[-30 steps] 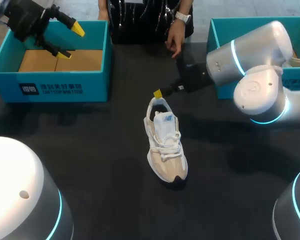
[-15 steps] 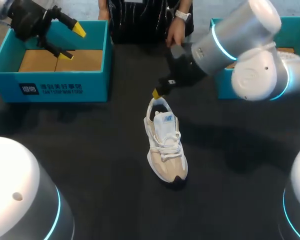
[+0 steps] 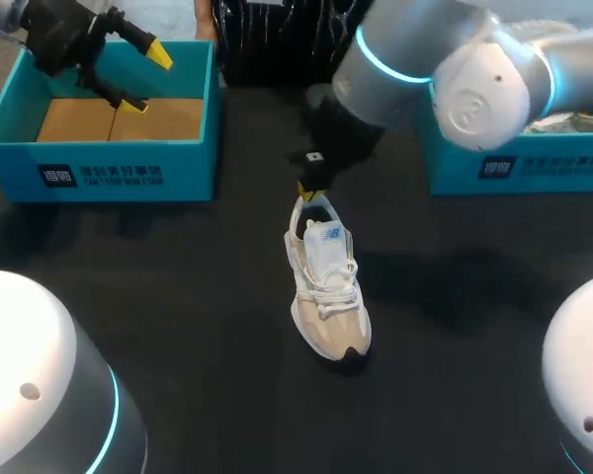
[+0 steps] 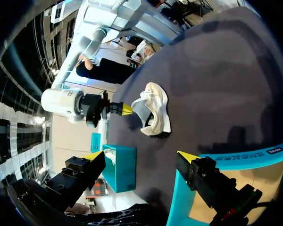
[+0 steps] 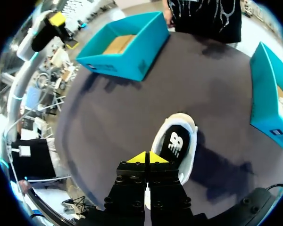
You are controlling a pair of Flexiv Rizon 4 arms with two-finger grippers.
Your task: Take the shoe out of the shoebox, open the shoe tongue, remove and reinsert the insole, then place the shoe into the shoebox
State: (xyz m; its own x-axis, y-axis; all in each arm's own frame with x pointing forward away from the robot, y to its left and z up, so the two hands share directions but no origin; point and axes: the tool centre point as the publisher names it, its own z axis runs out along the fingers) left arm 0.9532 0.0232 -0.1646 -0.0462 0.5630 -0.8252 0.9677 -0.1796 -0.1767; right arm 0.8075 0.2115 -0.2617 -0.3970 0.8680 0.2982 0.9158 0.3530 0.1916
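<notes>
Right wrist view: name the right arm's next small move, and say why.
Probably part the right tool's shut tips and lower them over the heel rim of the white and beige sneaker, to steady it: it stands free on the dark table, and the tool hangs right at its heel.

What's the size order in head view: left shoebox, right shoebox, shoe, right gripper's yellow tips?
1. left shoebox, largest.
2. shoe.
3. right gripper yellow tips, smallest.
Unranked: right shoebox. It is mostly hidden by the right arm and cut off at the view's edge, so its full extent cannot be judged.
</notes>
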